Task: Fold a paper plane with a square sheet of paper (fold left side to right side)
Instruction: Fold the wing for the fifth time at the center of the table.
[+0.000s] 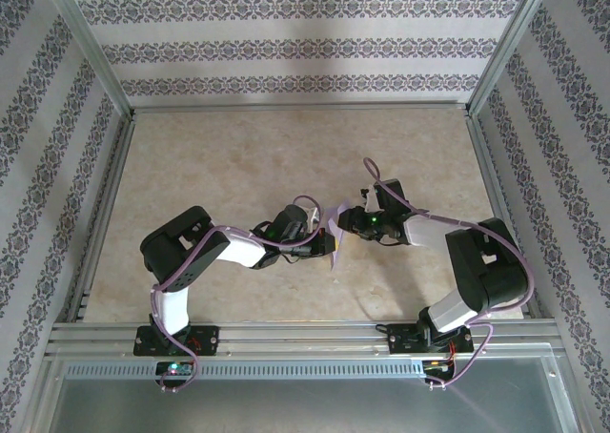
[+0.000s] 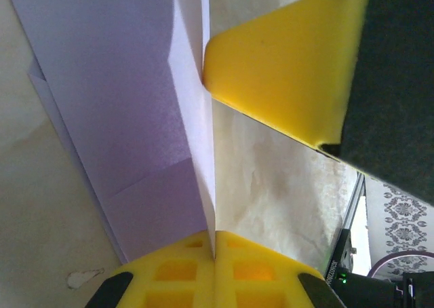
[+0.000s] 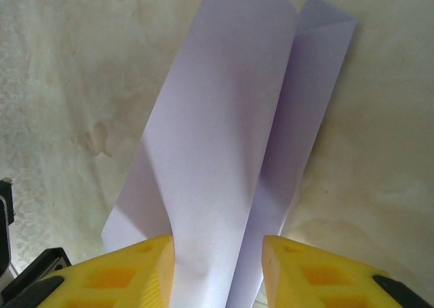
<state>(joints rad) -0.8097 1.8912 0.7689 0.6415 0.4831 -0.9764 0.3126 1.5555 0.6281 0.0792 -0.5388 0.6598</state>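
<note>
We see the left gripper (image 2: 214, 245) closed tight, its yellow fingers pinching the raised flap of a folded lavender sheet of paper (image 2: 115, 104), which spreads ahead of it on the beige worktop (image 2: 41, 206). The right gripper (image 3: 217, 245) stands partly open, one yellow finger on either side of the sheet's near end, with the paper running forward between them. The two grippers sit just beside each other.
</note>
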